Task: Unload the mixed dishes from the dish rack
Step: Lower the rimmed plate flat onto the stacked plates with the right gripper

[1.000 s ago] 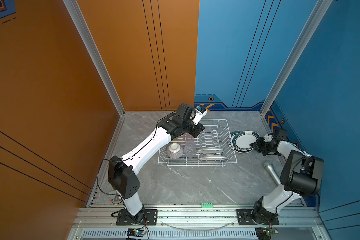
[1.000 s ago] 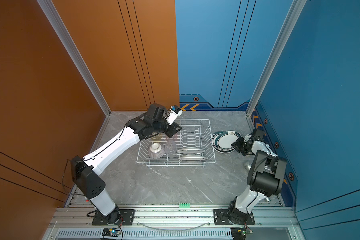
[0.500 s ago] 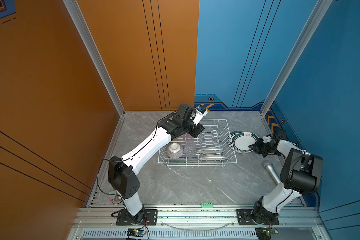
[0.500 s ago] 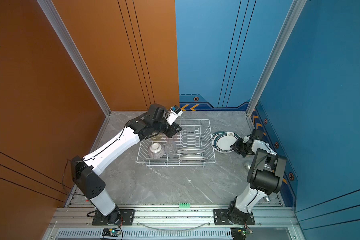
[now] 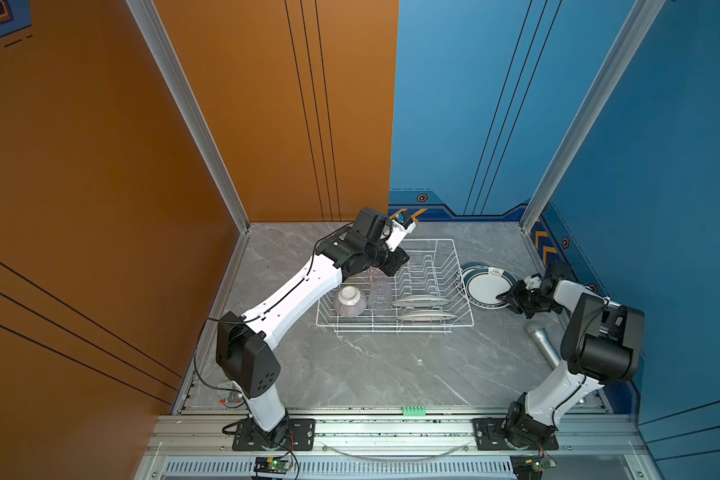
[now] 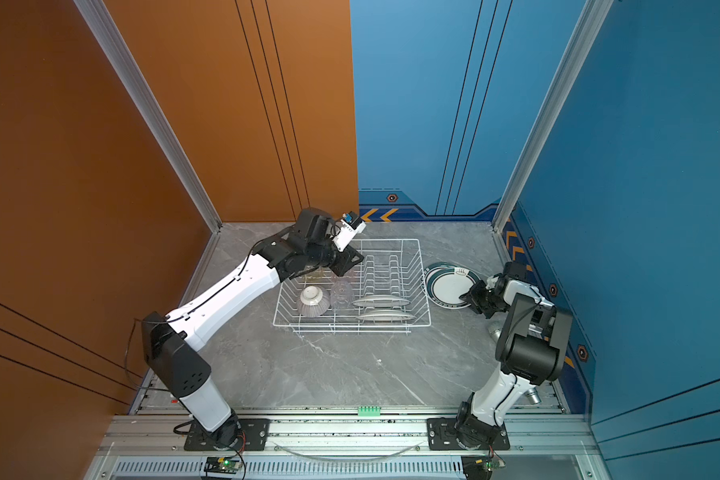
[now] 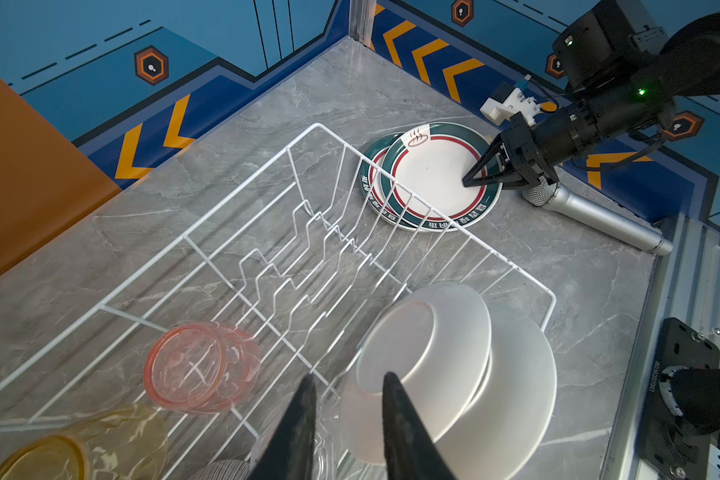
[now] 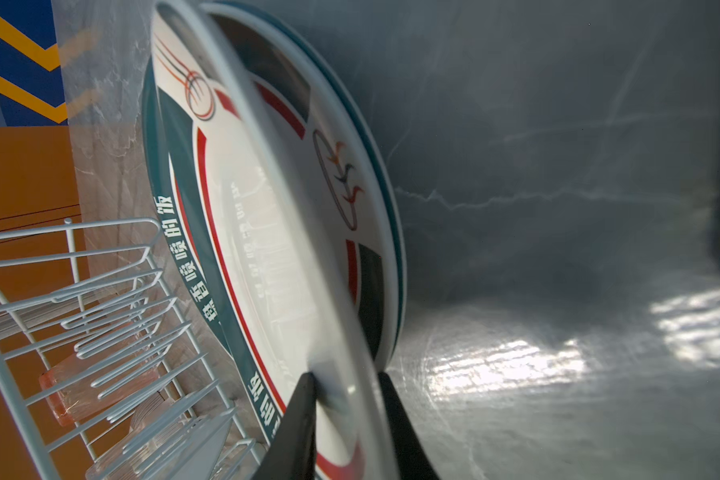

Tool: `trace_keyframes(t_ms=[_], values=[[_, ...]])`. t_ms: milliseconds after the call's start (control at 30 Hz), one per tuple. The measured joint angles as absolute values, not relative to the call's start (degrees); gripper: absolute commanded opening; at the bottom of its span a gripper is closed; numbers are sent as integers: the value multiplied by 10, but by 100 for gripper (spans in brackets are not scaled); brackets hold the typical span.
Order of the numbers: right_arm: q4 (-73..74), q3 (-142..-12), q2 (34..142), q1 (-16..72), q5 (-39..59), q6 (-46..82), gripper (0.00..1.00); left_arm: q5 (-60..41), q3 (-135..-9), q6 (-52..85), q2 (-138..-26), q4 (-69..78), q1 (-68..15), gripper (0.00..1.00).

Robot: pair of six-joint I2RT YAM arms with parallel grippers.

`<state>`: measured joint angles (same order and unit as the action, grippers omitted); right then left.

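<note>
Now | racked plates [image 5: 420, 301] on edge, backs rearward | stacked plates [image 5: 486, 286] flat

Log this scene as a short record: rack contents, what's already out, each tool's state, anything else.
rack: white wire, mid-table
in rack: two plates upright in slots; bowl upside down; clear tumbler; pink tumbler; yellow tumbler
out of rack: plate stack on table, beside the rack
right tool: fingers astride top plate rim; grip unclear
left tool: open, empty, over rack
other: microphone on table by right arm
</note>
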<state>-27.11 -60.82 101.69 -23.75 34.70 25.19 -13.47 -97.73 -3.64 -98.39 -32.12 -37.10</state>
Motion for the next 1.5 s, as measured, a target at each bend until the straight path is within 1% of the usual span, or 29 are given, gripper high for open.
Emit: trace_keyframes(t_ms=[133,400,700,800,1167,1400,1500], values=[[-276,-609,1020,-238,344,246,25,-135,-977,-37,-984,-324,-371,29],[-281,-613,1028,-238,343,238,26,-135,-977,-37,-984,-324,-371,29],[-285,-617,1044,-239,342,237,33,-135,-977,-37,-984,-324,-371,29],[-285,-617,1047,-239,340,234,36,-135,-977,-37,-984,-325,-371,29],[-311,-635,1053,-227,304,222,55,-134,-971,-41,-984,-327,-371,29],[-332,-658,1057,-196,249,222,58,-132,-964,-46,-984,-329,-371,29],[-335,-672,1063,-183,224,223,61,-130,-964,-47,-984,-329,-371,29]])
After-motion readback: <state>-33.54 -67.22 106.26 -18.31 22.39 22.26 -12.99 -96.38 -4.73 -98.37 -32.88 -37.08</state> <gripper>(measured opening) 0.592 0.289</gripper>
